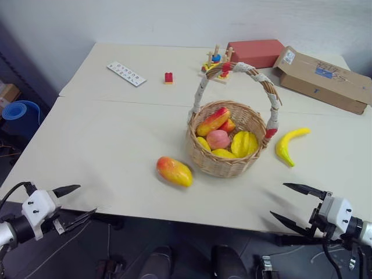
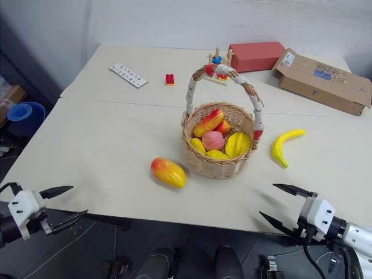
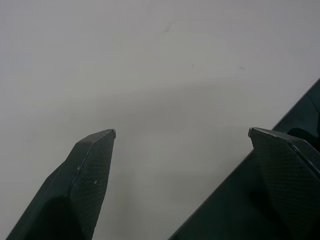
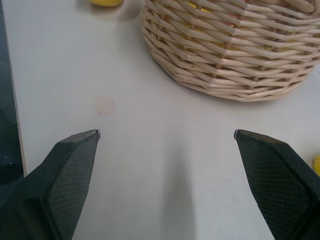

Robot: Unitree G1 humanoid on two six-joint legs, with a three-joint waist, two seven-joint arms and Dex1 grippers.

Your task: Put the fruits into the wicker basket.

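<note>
Left gripper [image 1: 74,203]: down at the near edge of the table, on the left side; its two black fingers are spread wide apart and hold nothing
Right gripper [image 1: 293,201]: down at the near edge on the right side; its two black fingers are spread wide too and hold nothing
Table [image 1: 104,139]: pale and flat, with a thin line running across it behind the basket
Mango [image 1: 174,171]: lies on the table just beside the basket, on its near left side; it is orange, red and yellow
Basket [image 1: 224,165]: round and woven, stands near the middle of the table, with a tall arched handle wrapped in white cloth with red bits
Inside the basket: several toy fruits are piled up, one long red and yellow one, a pink round one and some yellow ones
Banana [image 1: 289,144]: yellow and curved, lies on the table near the right side of the basket, not touching it
Red block [image 1: 168,77]: small, sits far back on the table
White strip [image 1: 126,74]: lies flat to the left of the red block
Ring toy [image 1: 216,65]: colourful, stands at the back behind the basket handle
Red box [image 1: 256,52]: at the far edge, just beside the ring toy
Cardboard box [image 1: 322,78]: brown, at the far right corner
</note>
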